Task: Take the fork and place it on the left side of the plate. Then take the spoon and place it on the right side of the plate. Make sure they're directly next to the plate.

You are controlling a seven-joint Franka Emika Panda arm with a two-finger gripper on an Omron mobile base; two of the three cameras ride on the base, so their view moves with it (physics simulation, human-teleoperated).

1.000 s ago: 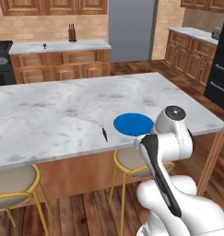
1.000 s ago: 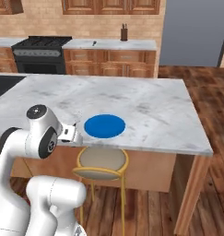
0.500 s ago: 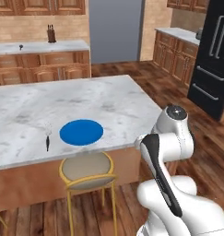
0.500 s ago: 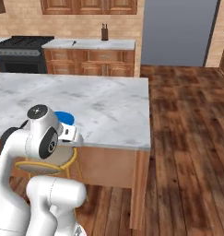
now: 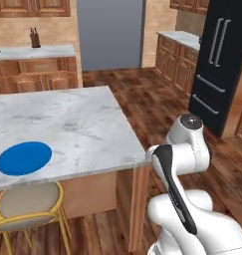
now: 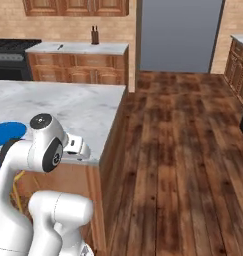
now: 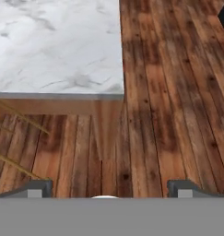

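Plate (image 5: pixel 24 158) flat on marble island (image 5: pixel 77 124), near its front edge, right of the middle; blue sliver of it at left margin of right base view, behind the arm. Stool (image 5: pixel 26 206) tucked below that edge, under the plate. Gripper (image 7: pixel 109 186) held past the island's right front corner, above wood floor (image 7: pixel 168 92); fingers (image 7: pixel 37 188) spread wide apart, nothing between them.

Glossy white rounded arm (image 5: pixel 184 164) segments with dark grey joint caps and a black strip.
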